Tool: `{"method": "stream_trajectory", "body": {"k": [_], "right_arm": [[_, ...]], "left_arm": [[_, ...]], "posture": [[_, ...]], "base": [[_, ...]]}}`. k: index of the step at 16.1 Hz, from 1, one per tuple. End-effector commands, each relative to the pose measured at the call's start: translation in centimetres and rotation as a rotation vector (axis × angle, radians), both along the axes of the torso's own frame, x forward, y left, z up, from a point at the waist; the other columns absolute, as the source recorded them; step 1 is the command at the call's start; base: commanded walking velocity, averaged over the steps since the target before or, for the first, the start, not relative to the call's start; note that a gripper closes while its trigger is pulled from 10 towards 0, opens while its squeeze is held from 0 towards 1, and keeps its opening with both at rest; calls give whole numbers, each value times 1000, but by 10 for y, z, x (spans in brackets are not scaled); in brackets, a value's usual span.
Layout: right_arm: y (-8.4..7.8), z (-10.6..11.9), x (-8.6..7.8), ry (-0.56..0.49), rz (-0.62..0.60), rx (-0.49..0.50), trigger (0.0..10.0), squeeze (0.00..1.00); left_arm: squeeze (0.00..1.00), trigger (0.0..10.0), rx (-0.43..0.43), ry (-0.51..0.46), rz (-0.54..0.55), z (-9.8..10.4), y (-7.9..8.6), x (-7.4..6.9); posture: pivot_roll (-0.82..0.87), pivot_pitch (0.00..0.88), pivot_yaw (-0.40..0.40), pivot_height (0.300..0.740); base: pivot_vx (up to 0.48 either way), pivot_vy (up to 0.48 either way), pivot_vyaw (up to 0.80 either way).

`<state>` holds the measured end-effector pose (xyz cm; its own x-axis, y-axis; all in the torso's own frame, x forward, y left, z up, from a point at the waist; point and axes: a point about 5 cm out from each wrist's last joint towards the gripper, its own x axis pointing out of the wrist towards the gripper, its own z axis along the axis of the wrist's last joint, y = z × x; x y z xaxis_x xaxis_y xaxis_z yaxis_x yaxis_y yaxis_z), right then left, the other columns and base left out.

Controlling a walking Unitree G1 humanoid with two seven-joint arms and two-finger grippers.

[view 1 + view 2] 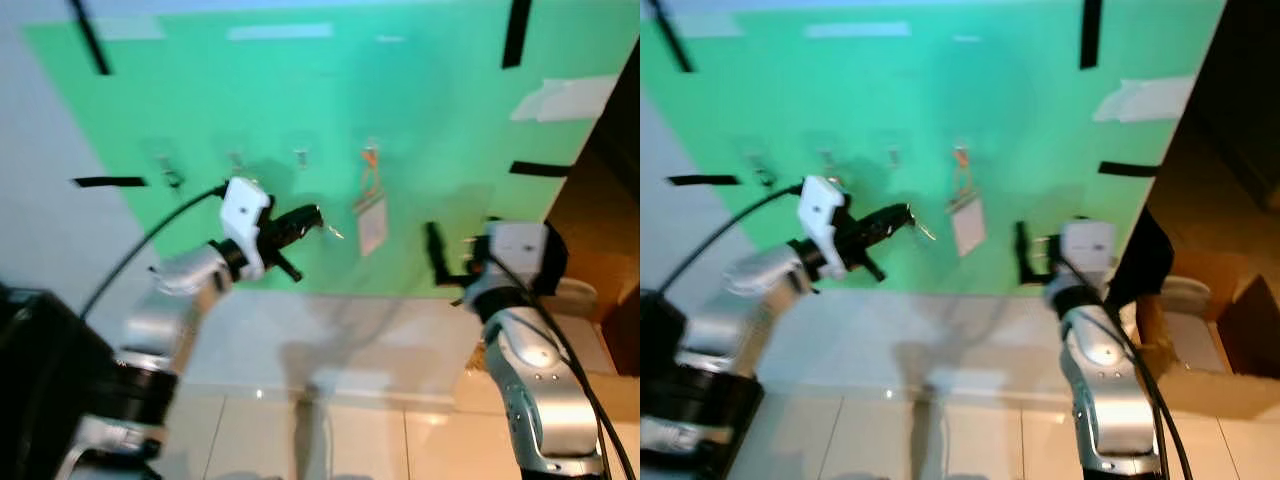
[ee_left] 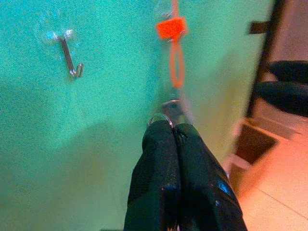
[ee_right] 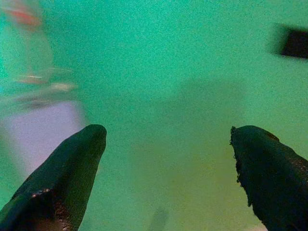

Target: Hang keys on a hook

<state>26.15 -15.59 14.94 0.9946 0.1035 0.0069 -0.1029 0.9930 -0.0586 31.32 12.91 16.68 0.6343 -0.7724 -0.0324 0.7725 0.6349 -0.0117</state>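
The left gripper [image 2: 169, 132] had its two black fingers squeezed tight on the keys [image 2: 166, 115], with just a shiny ring poking out past the tips. It held them up close to the green board [image 1: 300, 90], near the middle of its row of hooks. An empty hook [image 2: 72, 60] sat just beside, and an orange tag [image 2: 171, 28] hung on the next one. The right gripper [image 3: 168, 139] waited near the board's lower right edge, jaws wide and holding nothing. The ring was small, so it might miss the hook and the keys could drop.
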Motion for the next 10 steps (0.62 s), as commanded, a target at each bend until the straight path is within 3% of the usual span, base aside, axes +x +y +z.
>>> {"method": "stream_trajectory", "body": {"k": [1, 5, 10], "right_arm": [[3, 6, 0, -9, 38, -6, 10000, 0], [12, 15, -2, -24, 144, -51, 10000, 0], [24, 25, -6, -44, 238, -79, 10000, 0]], "left_arm": [[0, 10000, -12, 1, -46, 12, 3, 1], [0, 10000, -14, 17, -101, 39, 25, 24], [0, 10000, -16, -2, -85, 54, 31, 40]], "posture": [[-67, 0, 103, 740], [-55, 0, 98, 740], [-58, 0, 109, 740]], "base": [[0, 0, 0], [0, 0, 0], [0, 0, 0]]}}
